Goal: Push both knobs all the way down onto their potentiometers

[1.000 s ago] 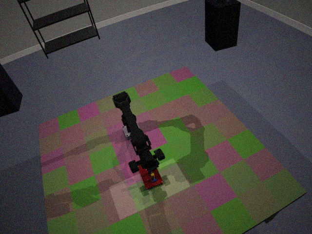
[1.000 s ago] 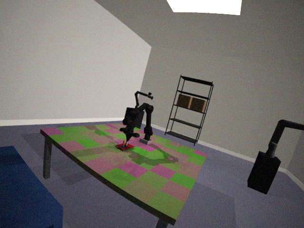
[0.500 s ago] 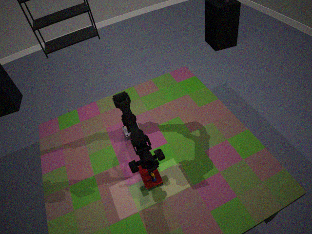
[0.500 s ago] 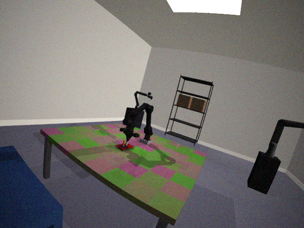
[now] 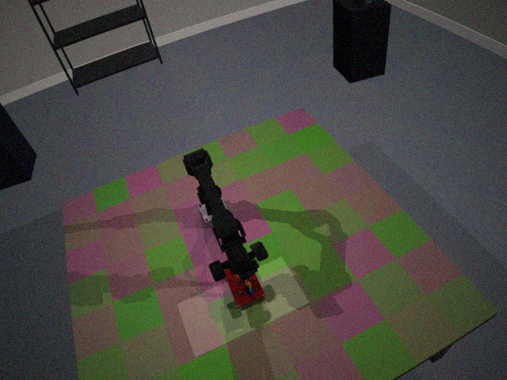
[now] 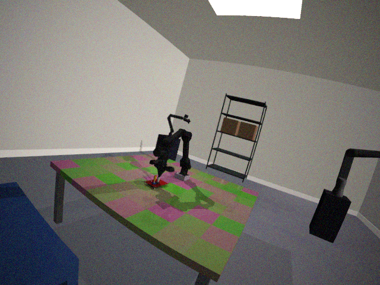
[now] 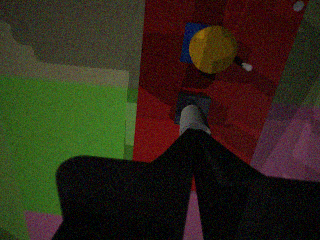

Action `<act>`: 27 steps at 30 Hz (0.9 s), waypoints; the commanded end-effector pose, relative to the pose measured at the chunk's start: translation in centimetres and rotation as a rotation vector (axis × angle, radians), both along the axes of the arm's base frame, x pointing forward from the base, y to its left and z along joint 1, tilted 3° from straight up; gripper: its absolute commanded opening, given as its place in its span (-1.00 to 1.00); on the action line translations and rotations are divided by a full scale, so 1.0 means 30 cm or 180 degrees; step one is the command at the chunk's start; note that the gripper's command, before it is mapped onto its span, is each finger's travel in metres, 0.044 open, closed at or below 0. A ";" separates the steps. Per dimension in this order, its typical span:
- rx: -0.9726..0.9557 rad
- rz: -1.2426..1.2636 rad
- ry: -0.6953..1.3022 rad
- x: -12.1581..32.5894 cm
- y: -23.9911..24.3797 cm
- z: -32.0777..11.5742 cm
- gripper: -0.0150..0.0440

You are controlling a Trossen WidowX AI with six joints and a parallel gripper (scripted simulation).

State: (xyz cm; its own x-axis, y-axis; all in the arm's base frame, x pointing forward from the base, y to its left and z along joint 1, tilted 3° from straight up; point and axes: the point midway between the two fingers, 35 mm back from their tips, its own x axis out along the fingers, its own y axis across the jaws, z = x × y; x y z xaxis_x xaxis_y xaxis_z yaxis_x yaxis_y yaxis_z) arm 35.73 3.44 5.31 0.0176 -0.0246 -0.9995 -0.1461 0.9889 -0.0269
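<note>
The red circuit board (image 5: pixel 238 298) (image 6: pixel 162 183) (image 7: pixel 155 131) stands on the table below the arm. A yellow knob (image 5: pixel 248 285) (image 6: pixel 155 177) (image 7: pixel 213 49) stands over a blue potentiometer (image 7: pixel 185 47). A grey-white knob (image 7: pixel 190 117) stands over a dark grey potentiometer (image 7: pixel 202 102). My gripper (image 7: pixel 193 136) (image 6: pixel 159 175) is shut, with nothing between its fingers. Its tips are at the top of the grey-white knob and hide part of it; whether they touch it is hard to tell. The gap between each knob and its potentiometer cannot be made out.
The patchwork table (image 5: pixel 364 323) (image 6: pixel 181 236) carries the board and the arm's base. On the board beside the yellow knob is a small part with a pale tip (image 7: pixel 246 66), and another pale part (image 7: pixel 298 6) is near the board's far edge. Shelves and dark pedestals stand off the table.
</note>
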 end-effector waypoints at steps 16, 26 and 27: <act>-0.0023 0.0010 0.0065 0.007 -0.005 -0.068 -0.49; -0.0023 0.0010 0.0065 0.008 -0.004 -0.047 -0.49; -0.0023 0.0010 0.0065 0.008 -0.004 -0.042 -0.49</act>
State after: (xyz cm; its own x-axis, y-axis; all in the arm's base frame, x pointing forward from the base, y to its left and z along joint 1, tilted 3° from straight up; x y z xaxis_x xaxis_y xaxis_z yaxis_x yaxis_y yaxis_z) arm 35.72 3.44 5.22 0.0172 -0.0246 -0.9995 -0.1462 0.9889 -0.0269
